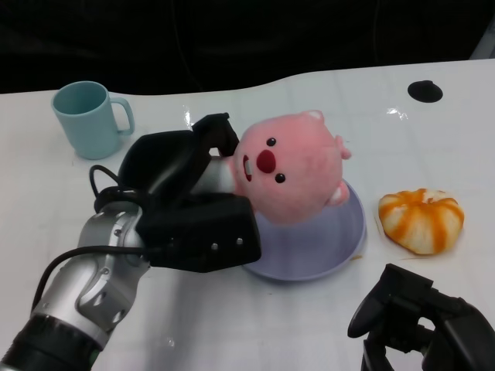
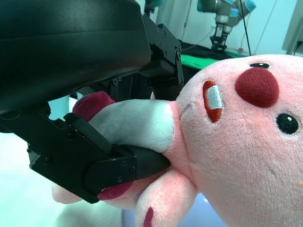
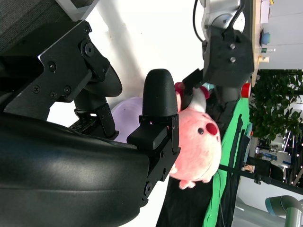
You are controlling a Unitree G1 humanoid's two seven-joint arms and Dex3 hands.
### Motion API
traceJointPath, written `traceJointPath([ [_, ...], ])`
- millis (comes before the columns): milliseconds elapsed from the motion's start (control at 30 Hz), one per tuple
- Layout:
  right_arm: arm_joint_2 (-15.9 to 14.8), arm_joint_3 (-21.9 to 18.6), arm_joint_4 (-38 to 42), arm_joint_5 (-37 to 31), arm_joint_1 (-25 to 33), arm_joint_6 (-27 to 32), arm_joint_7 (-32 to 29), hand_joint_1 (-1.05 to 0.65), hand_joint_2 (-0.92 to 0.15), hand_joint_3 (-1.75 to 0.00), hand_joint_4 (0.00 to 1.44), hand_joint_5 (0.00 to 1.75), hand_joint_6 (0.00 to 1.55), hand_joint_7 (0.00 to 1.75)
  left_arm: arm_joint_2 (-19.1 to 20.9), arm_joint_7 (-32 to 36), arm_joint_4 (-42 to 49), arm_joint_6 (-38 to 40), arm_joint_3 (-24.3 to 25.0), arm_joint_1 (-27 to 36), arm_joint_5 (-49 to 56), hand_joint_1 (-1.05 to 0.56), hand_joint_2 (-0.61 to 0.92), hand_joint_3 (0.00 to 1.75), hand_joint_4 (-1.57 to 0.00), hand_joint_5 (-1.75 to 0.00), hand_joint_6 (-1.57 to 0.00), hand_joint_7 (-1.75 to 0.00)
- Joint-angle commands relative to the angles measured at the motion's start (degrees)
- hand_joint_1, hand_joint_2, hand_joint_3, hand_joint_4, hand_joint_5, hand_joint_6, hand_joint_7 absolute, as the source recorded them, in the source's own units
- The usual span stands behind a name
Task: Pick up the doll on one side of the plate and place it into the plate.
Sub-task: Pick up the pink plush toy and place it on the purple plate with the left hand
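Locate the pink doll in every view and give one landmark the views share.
Head view: doll at centre, over the purple plate.
Left wrist view: doll fills the right half.
Right wrist view: doll right of centre.
Shared landmark: the left hand gripping it.

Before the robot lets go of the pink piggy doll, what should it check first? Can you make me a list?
1. Left hand holds the pink plush doll firmly: ok, its fingers grip the doll's grey body in the left wrist view.
2. Doll is over the round lavender plate: ok, its head covers the plate's middle.
3. Doll already rests on the plate: cannot tell.
4. Plate has room: ok, only the doll shows over it.
5. Orange-and-white striped bun-shaped toy is out of the way: ok, it lies beside the plate.
6. Right hand is clear: ok, it is raised, apart from the plate, holding nothing.
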Motion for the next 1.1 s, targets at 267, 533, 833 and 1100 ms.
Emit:
traceJointPath([
  [267, 0.0, 0.2, -0.4, -0.1, 0.0, 0.1, -0.4, 0.05, -0.41, -1.37, 0.73, 1.75, 0.63, 1.53, -2.8, -3.2, 5.3, 2.1, -2.3, -5.4, 0.3, -0.18, 0.39, 1.14, -0.93, -1.75, -0.74, -1.71],
  [533, -0.1, 0.2, -0.5, 0.2, 0.0, 0.2, -0.3, 0.06, -0.42, -1.37, 0.73, 1.75, 0.62, 1.53, -2.6, -11.6, 2.8, 4.8, -1.7, -5.6, -3.3, -0.28, 0.81, 0.37, -0.64, -1.54, -0.86, -0.12],
  [833, -0.1, 0.1, -0.2, 0.0, -0.1, 0.1, -0.3, 0.05, -0.42, -1.37, 0.73, 1.75, 0.62, 1.53, 3.9, -24.2, -2.5, 4.0, -5.2, -5.9, -1.4, -0.87, 0.92, 0.48, -0.08, -0.05, -0.10, 0.00],
  [1100, 0.0, 0.1, 0.2, 0.0, -0.5, -0.1, -0.4, 0.06, -0.42, -1.38, 0.73, 1.75, 0.63, 1.53, 7.9, -26.8, -8.3, 2.1, -3.7, -3.8, -2.0, -1.02, 0.92, 0.59, -0.01, -0.01, -0.04, 0.00],
])
